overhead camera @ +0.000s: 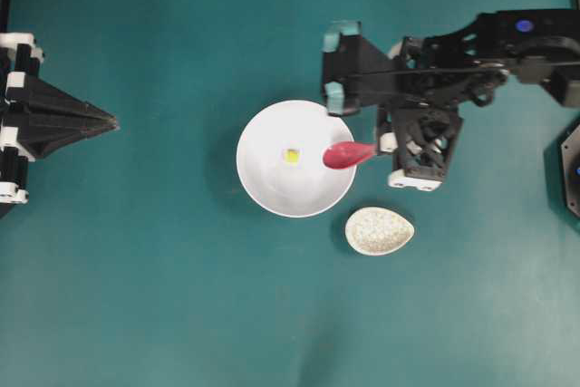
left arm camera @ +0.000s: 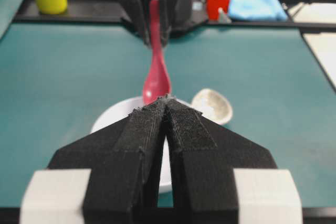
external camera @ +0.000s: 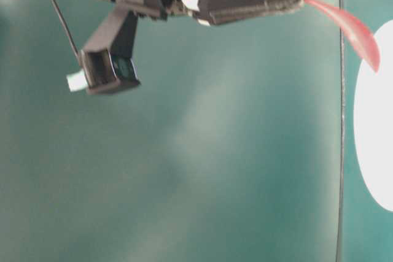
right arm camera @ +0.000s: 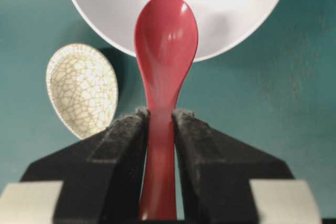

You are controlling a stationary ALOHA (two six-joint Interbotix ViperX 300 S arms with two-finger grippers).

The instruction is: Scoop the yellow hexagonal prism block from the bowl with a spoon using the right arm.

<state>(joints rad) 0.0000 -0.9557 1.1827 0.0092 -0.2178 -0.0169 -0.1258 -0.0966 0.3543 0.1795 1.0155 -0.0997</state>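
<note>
The right tool (right arm camera: 160, 121) clamps the glossy pink-red spoon's (right arm camera: 165, 45) handle, scoop above the round white bowl's (overhead camera: 263, 178) rim nearest it; the tiny yellow faceted block (overhead camera: 291, 155) lies at the bowl's centre.

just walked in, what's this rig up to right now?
The right gripper is shut on the handle of the pink-red spoon, holding its scoop over the near rim of the white bowl. The yellow block sits loose in the bowl's middle, not yet scooped. A speckled spoon rest lies empty beside the bowl. The left gripper is shut and parked well away.
</note>
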